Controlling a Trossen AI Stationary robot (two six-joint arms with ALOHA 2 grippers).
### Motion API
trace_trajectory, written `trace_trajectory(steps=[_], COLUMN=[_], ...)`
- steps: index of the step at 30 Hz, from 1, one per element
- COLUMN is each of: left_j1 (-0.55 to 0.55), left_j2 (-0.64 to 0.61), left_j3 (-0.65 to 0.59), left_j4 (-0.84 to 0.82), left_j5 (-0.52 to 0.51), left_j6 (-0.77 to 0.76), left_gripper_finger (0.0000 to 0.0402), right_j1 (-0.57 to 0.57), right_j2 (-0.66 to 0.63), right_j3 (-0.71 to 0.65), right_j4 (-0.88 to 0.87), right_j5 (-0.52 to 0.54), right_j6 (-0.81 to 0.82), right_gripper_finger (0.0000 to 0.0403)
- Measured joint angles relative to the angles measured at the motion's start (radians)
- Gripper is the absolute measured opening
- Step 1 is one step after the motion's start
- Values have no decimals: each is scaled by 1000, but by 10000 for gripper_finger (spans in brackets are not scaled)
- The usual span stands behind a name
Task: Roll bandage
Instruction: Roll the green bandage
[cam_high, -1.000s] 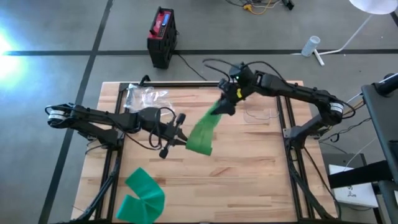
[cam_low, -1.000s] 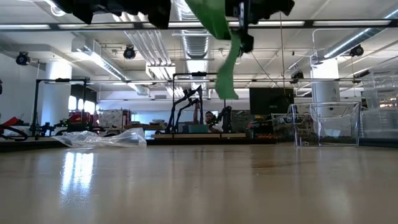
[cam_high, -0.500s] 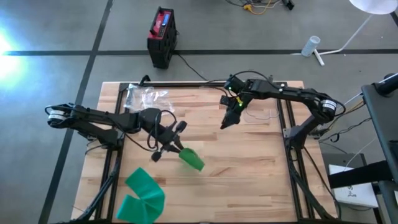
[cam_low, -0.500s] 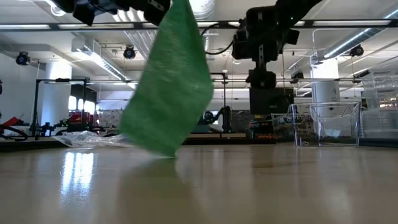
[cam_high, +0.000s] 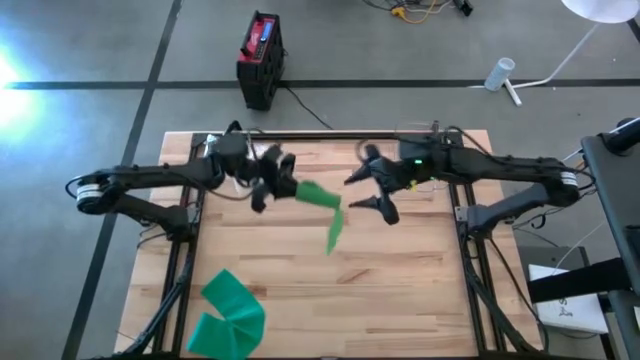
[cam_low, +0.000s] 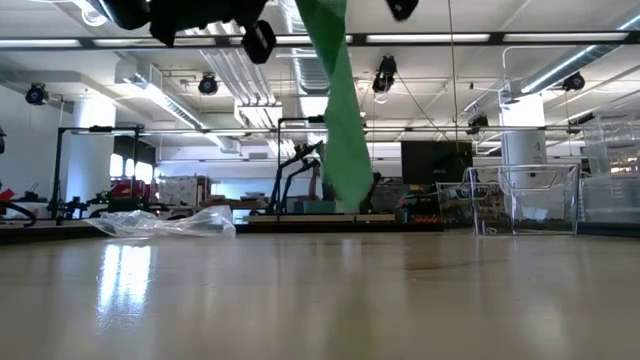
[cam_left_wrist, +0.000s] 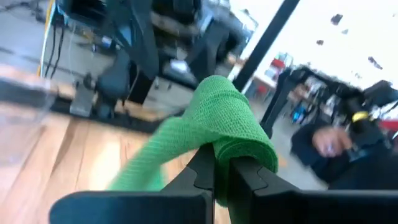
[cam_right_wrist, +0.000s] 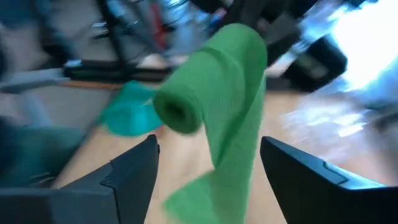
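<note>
A green bandage (cam_high: 318, 196) hangs in the air over the middle of the table. Its rolled end (cam_left_wrist: 231, 122) is at my left gripper (cam_high: 283, 187), which is shut on it, and its loose tail (cam_low: 338, 130) drops below. My right gripper (cam_high: 366, 192) stands open just to the right of the roll and points at it. In the right wrist view the roll (cam_right_wrist: 208, 81) shows between the two spread fingers, and nothing touches them. A second green bandage (cam_high: 226, 310) lies loosely folded at the table's near left corner. My left gripper pinches the bandage's rolled end (cam_left_wrist: 222, 163) between its two fingers (cam_left_wrist: 204, 167). The fingers lie level and point toward the table's right. The roll bulges over the fingertips. The loose tail (cam_high: 333, 232) hangs slack below, its lower end (cam_low: 348, 200) clear of the table.
A crumpled clear plastic bag (cam_low: 165, 222) lies at the far left of the table. A clear box (cam_low: 535, 200) stands at the far right. On the floor beyond the far edge sits a black and red case (cam_high: 260, 58). Bare wood (cam_high: 400, 290) fills the near right.
The strip, which ran slanting up to my right gripper, came away from it and now hangs from my left gripper alone. My left gripper has gone up and toward the far edge and rolled its wrist. My right gripper has turned to point at the roll.
</note>
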Motion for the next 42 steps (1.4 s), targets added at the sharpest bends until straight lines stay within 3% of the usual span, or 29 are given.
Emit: trace_trajectory(steps=[6, 13, 22, 25, 29, 31, 36, 42], left_j1=[31, 32, 32, 31, 30, 30, 30, 30], left_j2=[5, 5, 5, 5, 13, 17, 19, 18], left_j3=[87, 125, 121, 121, 121, 120, 120, 119], left_j4=[-5, -11, -12, 2, 6, 4, -13, -105], left_j5=[2, -53, -113, -113, -93, -63, 8, 1], left_j6=[-45, -48, -28, -17, -9, -3, 39, 114], left_gripper_finger=[4, 4, 4, 4, 4, 6, 7, 7], right_j1=[94, 101, 103, 102, 102, 102, 102, 102], right_j2=[-57, -2, 42, 41, 44, 44, 18, -48], right_j3=[-30, -81, -82, -82, -82, -82, -82, -81], right_j4=[91, 299, 383, 397, 402, 401, 395, 388], right_j5=[273, 370, 383, 383, 392, 401, 478, 487], right_j6=[-56, -29, -62, -54, -71, -101, -175, -218], right_gripper_finger=[261, 248, 189, 138, 38, 11, 5, 1])
